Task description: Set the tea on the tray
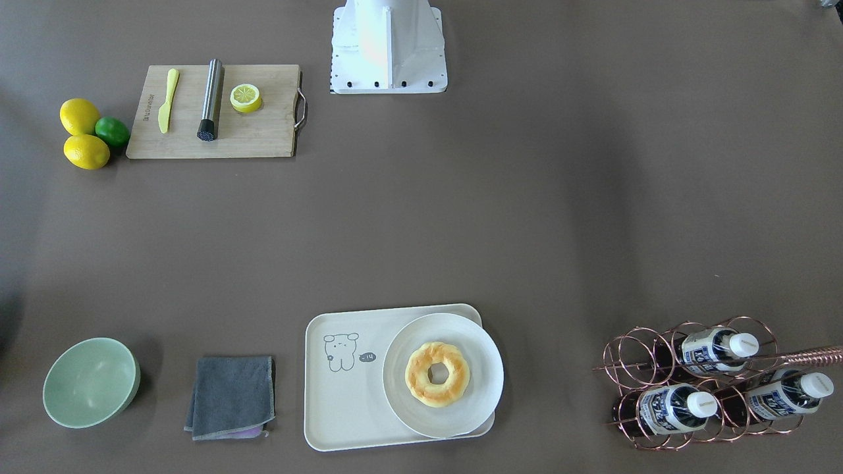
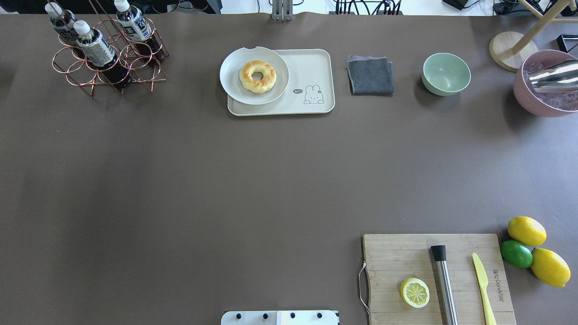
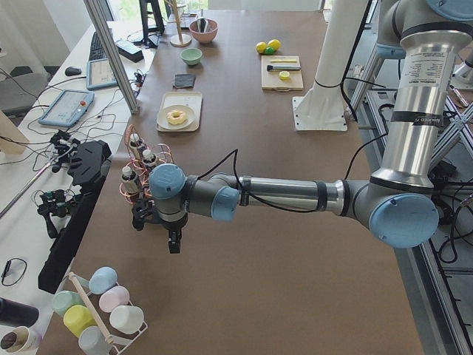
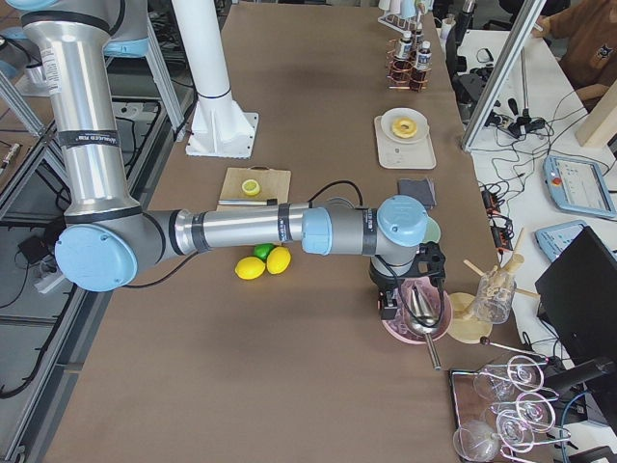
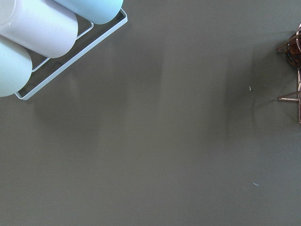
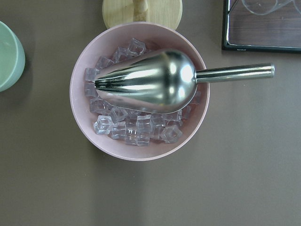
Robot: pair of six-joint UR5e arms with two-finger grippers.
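Presently, the left gripper (image 3: 174, 242) is wide open and holds nothing; the tea (image 2: 97, 48) is cradled slantwise, cap outward for withdrawal, in the copper wire rack (image 1: 649, 378) just beyond it, the tray (image 2: 316, 63) lying farther along.

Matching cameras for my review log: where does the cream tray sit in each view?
Front-facing: tray bottom centre.
Overhead: tray top centre.
Exterior left: tray far, upper left of centre.
Exterior right: tray far, upper right of centre.
Wrist views: not in either.
Landmark: the doughnut plate resting on it.
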